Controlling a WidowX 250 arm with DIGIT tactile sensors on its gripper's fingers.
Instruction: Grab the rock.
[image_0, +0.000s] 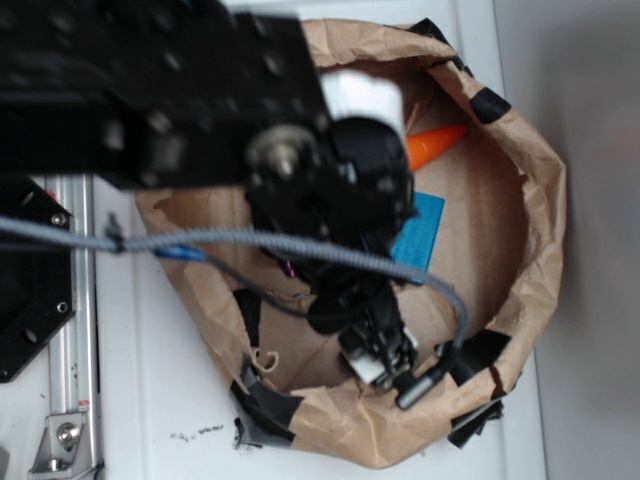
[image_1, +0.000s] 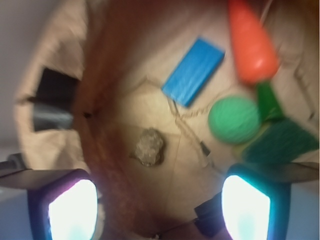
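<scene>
The rock (image_1: 148, 147), a small lumpy brown-grey stone, lies on the brown paper floor of the bag in the wrist view, a little ahead of the jaws and left of centre. My gripper (image_1: 159, 212) is open, its two glowing pads (image_1: 72, 210) wide apart with nothing between them. In the exterior view the gripper (image_0: 385, 365) hangs over the near inner wall of the paper bag (image_0: 540, 200), and the arm hides the rock.
Inside the bag lie a blue flat block (image_1: 194, 71), an orange carrot (image_1: 252, 42), a round green ball (image_1: 234, 120) and a green block (image_1: 280, 140). The carrot tip (image_0: 437, 145) and blue block (image_0: 420, 235) show beside the arm. Black tape patches (image_0: 270, 405) mark the rim.
</scene>
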